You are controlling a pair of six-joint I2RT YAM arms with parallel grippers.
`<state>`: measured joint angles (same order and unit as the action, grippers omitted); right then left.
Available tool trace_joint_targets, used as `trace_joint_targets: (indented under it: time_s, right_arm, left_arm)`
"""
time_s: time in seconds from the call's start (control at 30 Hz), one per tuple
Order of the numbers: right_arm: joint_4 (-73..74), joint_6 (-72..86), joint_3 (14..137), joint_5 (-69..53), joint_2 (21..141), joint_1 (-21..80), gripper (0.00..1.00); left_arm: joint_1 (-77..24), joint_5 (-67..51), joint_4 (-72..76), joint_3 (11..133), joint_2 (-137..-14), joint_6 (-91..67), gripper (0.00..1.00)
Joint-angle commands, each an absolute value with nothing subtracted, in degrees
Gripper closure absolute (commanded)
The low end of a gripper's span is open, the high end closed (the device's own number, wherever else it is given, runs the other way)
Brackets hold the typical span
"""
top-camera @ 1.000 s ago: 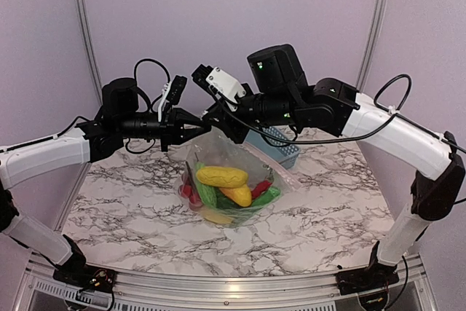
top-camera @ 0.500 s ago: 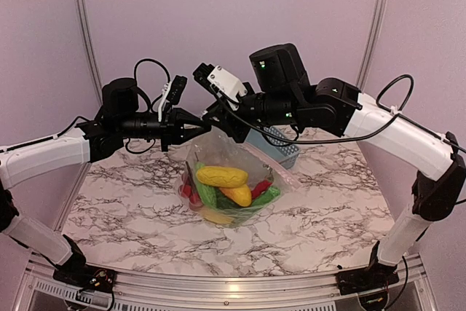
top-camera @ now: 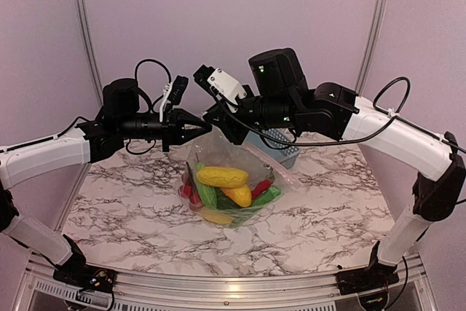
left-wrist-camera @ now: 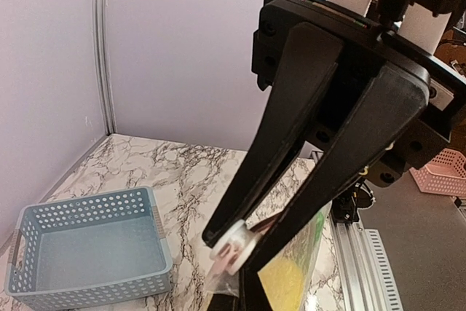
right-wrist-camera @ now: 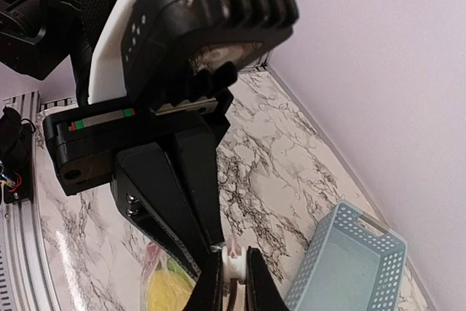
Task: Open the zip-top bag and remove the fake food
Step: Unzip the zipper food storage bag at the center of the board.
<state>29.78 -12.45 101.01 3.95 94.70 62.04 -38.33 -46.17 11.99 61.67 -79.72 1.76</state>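
Progress is sitting at the opening stage: the zip-top bag [top-camera: 244,154] is hanging just beside the blue-grey basket [top-camera: 282,145], on its near-left side, with its bottom resting on the marble table [top-camera: 124,194]. The fake food [top-camera: 222,176], yellow corn with green and red pieces, is lying inside the bag, none of it out. The left gripper [top-camera: 204,126] is clamping the bag's top edge up and to the left of the basket, jaws closed on the pink-white zip strip. The right gripper [top-camera: 218,123] is pinching the same strip right beside it, jaws likewise closed on the plastic. Whether the seal is parting I cannot tell. Judging from this, opening the mouth and lifting out every piece are both remaining to be done.
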Motion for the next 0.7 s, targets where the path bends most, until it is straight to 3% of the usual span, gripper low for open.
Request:
trace_joint_targets:
  time_s: [0.0, 0.67]
  right_arm:
    - [28.63, -11.07, 99.71, 4.23, 92.48, 62.32, 0.93]
    - [28.06, -9.30, 95.64, 2.42, 89.79, 61.91, 0.94]
  left_arm:
    - [-38.58, -44.77, 13.30, 61.32, -78.49, 0.80, 1.00]
    - [-37.78, -40.78, 18.56, 56.31, -75.21, -1.79, 1.00]
